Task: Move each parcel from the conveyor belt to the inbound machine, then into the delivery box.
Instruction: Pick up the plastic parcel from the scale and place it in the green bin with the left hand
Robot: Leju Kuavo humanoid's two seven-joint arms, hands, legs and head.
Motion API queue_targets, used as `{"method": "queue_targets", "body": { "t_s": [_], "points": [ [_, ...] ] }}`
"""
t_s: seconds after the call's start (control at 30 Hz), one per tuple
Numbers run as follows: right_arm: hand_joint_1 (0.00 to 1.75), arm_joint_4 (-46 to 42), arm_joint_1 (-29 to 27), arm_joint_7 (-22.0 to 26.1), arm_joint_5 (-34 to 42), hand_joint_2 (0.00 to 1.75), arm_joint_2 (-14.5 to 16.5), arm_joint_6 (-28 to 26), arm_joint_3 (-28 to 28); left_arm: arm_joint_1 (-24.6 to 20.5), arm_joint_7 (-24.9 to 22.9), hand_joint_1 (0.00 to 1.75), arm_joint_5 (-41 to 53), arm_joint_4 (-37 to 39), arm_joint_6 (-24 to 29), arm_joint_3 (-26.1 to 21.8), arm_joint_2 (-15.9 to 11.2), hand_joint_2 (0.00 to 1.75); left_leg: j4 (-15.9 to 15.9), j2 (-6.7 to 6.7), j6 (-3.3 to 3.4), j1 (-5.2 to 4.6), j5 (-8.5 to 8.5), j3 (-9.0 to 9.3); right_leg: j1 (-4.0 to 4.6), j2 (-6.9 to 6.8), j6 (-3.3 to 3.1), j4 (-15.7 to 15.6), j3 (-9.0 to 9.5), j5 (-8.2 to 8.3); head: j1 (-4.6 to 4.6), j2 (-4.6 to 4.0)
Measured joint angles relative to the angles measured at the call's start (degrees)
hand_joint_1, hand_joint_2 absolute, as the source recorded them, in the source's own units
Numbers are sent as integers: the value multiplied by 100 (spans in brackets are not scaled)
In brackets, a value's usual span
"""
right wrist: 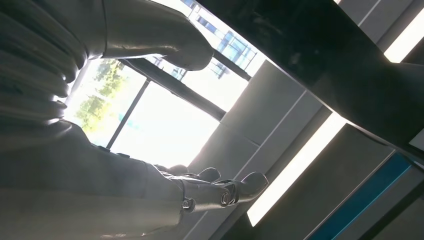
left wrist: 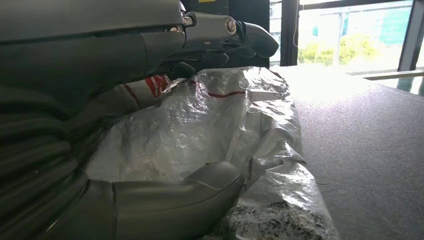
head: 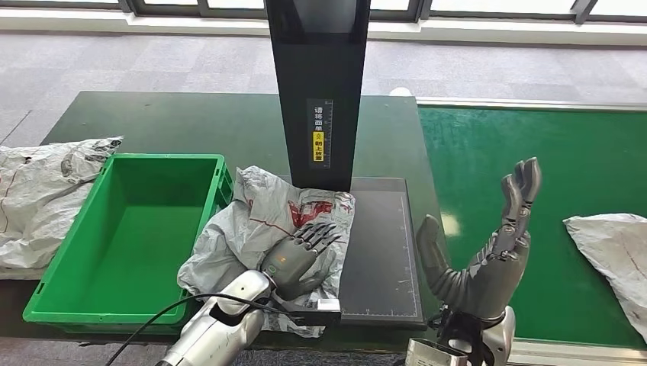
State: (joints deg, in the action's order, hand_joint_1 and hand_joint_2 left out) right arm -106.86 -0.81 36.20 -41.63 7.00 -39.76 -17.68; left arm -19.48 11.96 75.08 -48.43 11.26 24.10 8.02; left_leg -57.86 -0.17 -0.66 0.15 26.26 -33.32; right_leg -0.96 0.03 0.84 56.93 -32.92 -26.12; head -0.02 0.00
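three parcels in view, one under the left hand on the inbound machine, delivery box not yet loaded.
far left, a grey parcel [head: 42,191] lies on the table [head: 175,122] just beside the green delivery box [head: 122,236], which holds nothing. next, the crumpled grey parcel with red print [head: 259,229] lies half on the inbound machine [head: 381,252], overhanging toward the box; the left hand [head: 301,255] rests flat on it, fingers spread, thumb beside the film, no firm grip evident. risk: the slack, slippery bag may slide out or snag the box rim on transfer. the right hand [head: 488,244] is raised, released, holding nothing. far right, a third parcel [head: 610,252] waits on the conveyor belt [head: 534,152].
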Motion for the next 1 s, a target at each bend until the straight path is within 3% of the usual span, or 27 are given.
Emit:
{"method": "queue_targets", "body": {
  "t_s": [0.07,0.2,0.5,1.0],
  "points": [
    [0,-29,-44,18,-1,175,-2,0,-1,-92,53,1,-42,132,-121,26,18,175,0,-2,0,0,0,5,0,-4,0,0,8,-1,0,0],
    [0,-46,-56,32,53,175,-3,4,1,-217,175,175,-154,340,-354,60,40,175,1,-5,2,0,-1,23,0,-8,2,-1,30,-4,0,0],
    [0,-44,2,91,199,175,-28,17,-1,-543,705,175,-528,815,-939,184,-4,175,1,-17,10,-1,-5,48,-1,-26,4,-2,72,-6,0,0],
    [0,-44,75,40,114,175,-28,189,-1,-689,626,175,-538,1031,-1046,324,-16,175,5,-33,10,0,36,88,-1,-48,1,-6,163,-57,0,0]
  ]
}}
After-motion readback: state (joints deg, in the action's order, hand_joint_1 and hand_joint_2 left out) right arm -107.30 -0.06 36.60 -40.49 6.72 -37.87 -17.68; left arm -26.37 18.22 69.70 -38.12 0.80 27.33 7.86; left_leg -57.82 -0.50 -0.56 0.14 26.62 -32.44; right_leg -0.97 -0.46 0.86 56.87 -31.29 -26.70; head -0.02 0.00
